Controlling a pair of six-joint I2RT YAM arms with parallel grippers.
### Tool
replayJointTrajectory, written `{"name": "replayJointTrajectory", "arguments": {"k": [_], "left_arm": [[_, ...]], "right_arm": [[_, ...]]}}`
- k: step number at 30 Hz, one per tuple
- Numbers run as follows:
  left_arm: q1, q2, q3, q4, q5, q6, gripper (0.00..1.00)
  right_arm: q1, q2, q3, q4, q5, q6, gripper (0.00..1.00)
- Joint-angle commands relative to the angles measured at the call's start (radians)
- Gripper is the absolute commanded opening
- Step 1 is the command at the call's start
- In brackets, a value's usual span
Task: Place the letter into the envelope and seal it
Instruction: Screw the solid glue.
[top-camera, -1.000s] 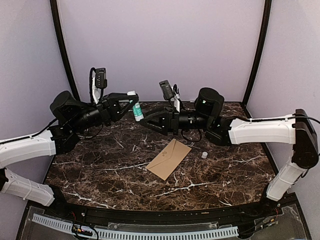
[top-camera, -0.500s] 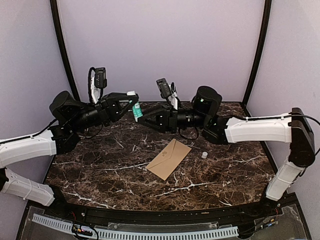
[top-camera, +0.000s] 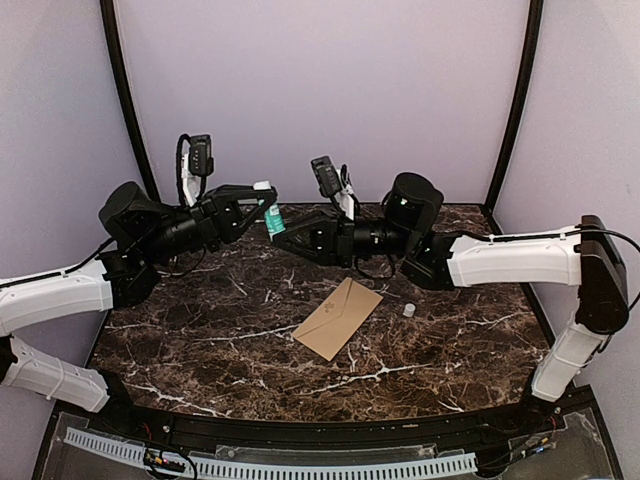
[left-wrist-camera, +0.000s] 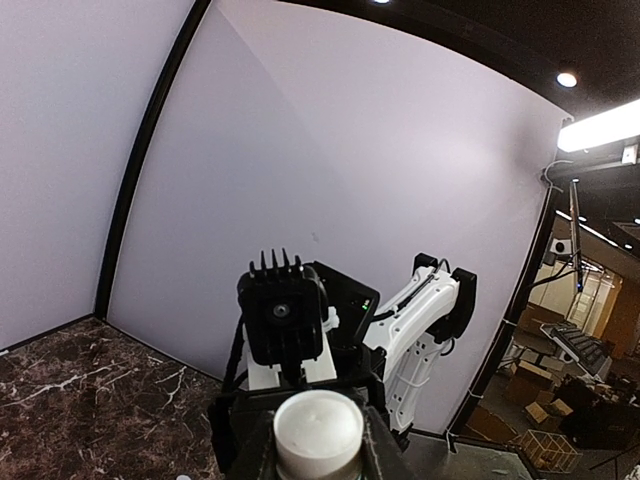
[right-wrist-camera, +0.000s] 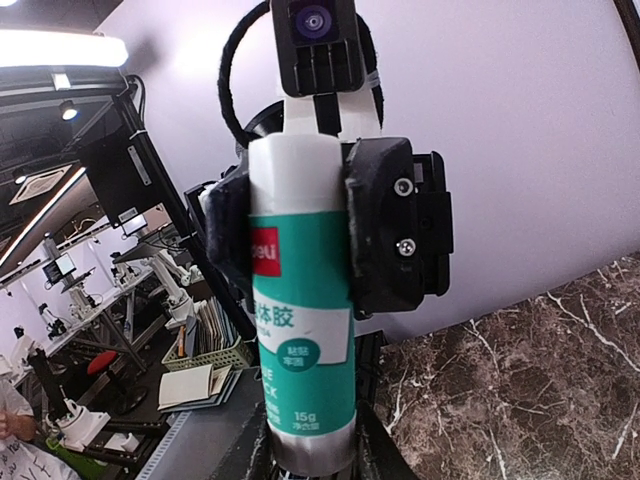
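The tan envelope (top-camera: 338, 318) lies flat on the marble table, right of centre. The letter is out of view. Above the table's back, my left gripper (top-camera: 266, 208) is shut on the upper part of a green and white glue stick (top-camera: 272, 217). Its white top (left-wrist-camera: 318, 432) sits between my left gripper's (left-wrist-camera: 318, 455) fingers. My right gripper (top-camera: 279, 236) meets the stick from the right. In the right wrist view the glue stick (right-wrist-camera: 300, 320) stands upright, and my right gripper (right-wrist-camera: 312, 445) has its fingers pressed on both sides of the white base.
A small white cap (top-camera: 408, 311) lies on the table (top-camera: 200, 340) right of the envelope. Lilac walls (top-camera: 330, 90) with black corner posts close in the back and sides. The two forearms cross the rear half of the table.
My right gripper has slid left along the back and narrowed its jaws onto the glue stick's lower end. The left gripper, the stick and the envelope have stayed put.
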Motion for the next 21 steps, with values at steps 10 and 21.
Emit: {"name": "replayJointTrajectory", "arguments": {"k": [10, 21], "left_arm": [[0.006, -0.004, -0.011, 0.013, -0.003, 0.006, 0.00], [0.005, -0.005, -0.016, -0.164, -0.106, 0.157, 0.00]], "right_arm": [[0.007, -0.002, 0.015, 0.069, 0.012, 0.011, 0.17], [0.007, -0.036, 0.019, -0.132, 0.188, -0.101, 0.14]]}}
